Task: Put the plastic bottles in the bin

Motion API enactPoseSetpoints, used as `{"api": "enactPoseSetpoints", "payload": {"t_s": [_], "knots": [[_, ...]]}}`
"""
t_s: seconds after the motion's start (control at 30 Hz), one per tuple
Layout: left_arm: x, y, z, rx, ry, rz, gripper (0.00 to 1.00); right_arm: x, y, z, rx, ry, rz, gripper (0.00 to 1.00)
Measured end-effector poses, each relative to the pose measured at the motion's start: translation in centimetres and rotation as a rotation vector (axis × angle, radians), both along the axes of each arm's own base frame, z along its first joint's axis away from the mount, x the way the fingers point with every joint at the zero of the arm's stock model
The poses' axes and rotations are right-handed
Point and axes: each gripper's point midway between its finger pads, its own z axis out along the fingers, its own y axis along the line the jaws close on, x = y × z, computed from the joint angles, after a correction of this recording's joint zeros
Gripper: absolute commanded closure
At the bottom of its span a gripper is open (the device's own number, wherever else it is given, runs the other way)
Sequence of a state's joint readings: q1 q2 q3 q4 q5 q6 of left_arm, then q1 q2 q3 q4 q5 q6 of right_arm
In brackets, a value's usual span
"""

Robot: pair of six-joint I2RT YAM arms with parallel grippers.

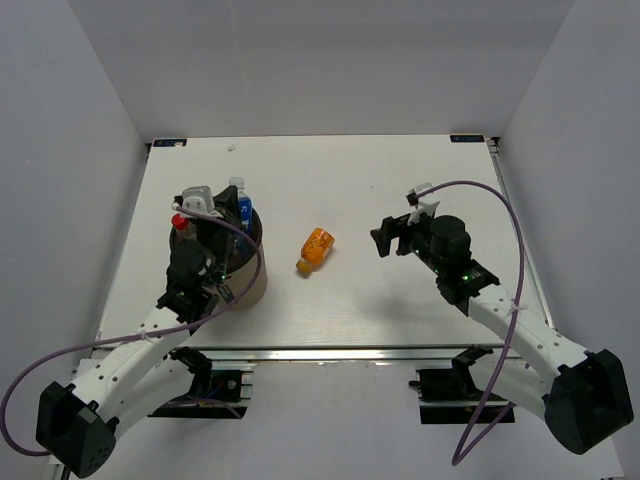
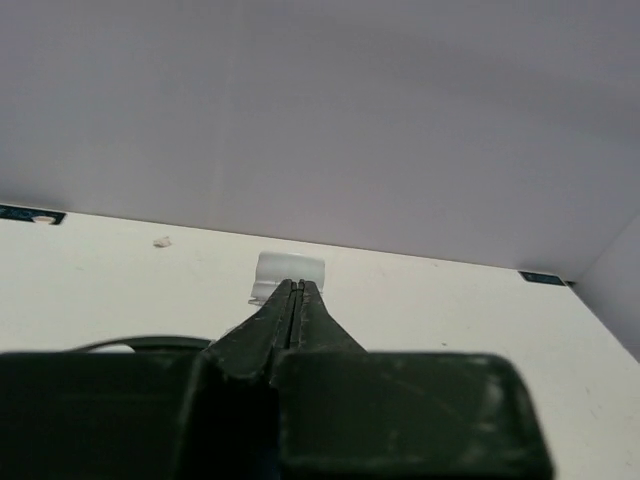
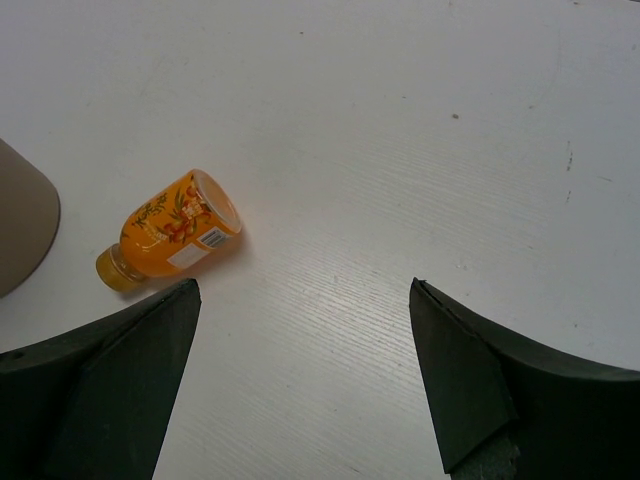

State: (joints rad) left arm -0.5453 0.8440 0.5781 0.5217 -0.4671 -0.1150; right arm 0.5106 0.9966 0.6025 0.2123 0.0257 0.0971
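The tan bin (image 1: 246, 290) stands at the left of the table. A red-capped bottle (image 1: 180, 221) and a clear blue-labelled bottle (image 1: 241, 204) stick up out of it. My left gripper (image 1: 212, 213) is above the bin, shut with nothing between its tips (image 2: 293, 284); a white cap (image 2: 290, 266) shows just beyond them. One stubby orange bottle (image 1: 316, 248) lies on its side mid-table. My right gripper (image 1: 386, 238) is open and empty, right of that orange bottle (image 3: 175, 230), above bare table (image 3: 303, 286). The other bottles are hidden.
White walls enclose the table at the back and both sides. The bin's side (image 3: 20, 220) shows at the left edge of the right wrist view. A purple cable (image 1: 520, 270) loops beside the right arm.
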Motion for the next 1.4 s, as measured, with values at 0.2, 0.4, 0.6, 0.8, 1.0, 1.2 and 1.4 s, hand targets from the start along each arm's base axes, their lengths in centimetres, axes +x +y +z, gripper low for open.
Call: {"api": "enactPoseSetpoints", "payload": {"t_s": [0.2,0.4,0.6,0.8,1.0,1.2,1.4], "knots": [[-1.4,0.2,-1.7,-0.028,-0.024,-0.032,1.0,0.1,0.2,-0.4,-0.006,0.013,0.007,0.11],[-1.6,0.3,-1.8,-0.061,-0.036,-0.038,1.0,0.1,0.5,-0.3,-0.002,0.013,0.023,0.11],[-2.7,0.6,-2.0,-0.085,-0.011,-0.059,0.97,-0.1,1.2,-0.6,-0.001,0.028,0.063,0.11],[-4.5,1.1,-0.7,-0.124,0.009,-0.087,0.54,0.6,3.1,-0.8,0.007,0.088,0.115,0.11],[-5.3,3.3,2.8,-0.194,0.018,-0.003,0.02,0.5,7.1,-2.6,0.06,0.214,0.116,0.11],[-4.0,6.3,4.2,-0.227,0.101,0.212,0.02,-0.5,10.9,-6.5,0.125,0.368,0.038,0.11],[-1.7,9.9,2.6,-0.164,0.198,0.383,0.02,0.7,12.4,-9.3,0.155,0.45,-0.094,0.11]]}}
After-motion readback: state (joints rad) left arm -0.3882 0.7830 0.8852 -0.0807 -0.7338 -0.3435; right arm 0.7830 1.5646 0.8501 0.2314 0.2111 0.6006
